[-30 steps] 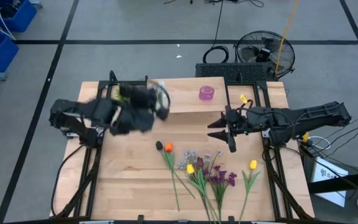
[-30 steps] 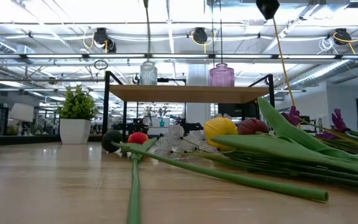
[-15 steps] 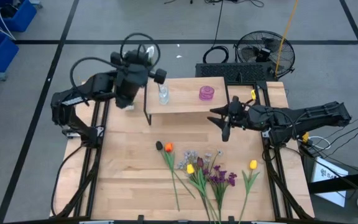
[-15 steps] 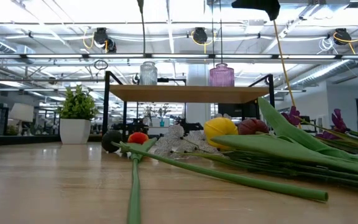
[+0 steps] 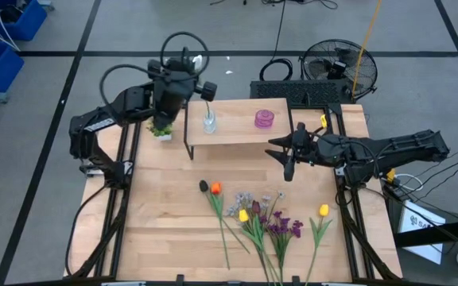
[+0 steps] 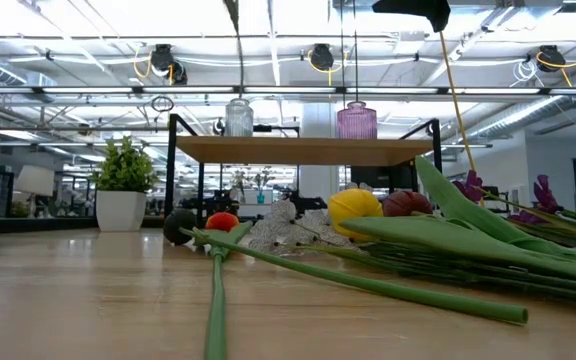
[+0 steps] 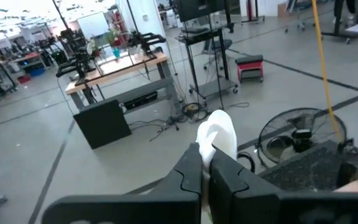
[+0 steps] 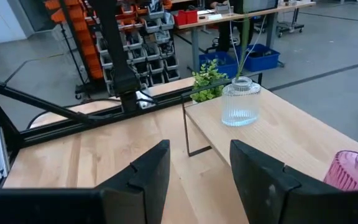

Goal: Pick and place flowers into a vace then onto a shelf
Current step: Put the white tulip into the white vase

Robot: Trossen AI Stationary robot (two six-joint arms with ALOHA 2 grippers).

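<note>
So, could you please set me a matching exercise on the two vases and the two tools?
Things:
1. clear vase
2. pink vase
3. left tool
4. right tool

States:
A. open and empty, over the table beside the shelf
B. shut on a white flower
C. on the shelf, a green stem at its mouth
D. on the shelf, with no flower

Pairs: 1-C, 2-D, 3-B, 4-A

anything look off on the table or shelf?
Nothing stands out. Both vases, clear and pink, stand upright on the shelf; the loose flowers lie flat on the table, nothing spilled or broken.
</note>
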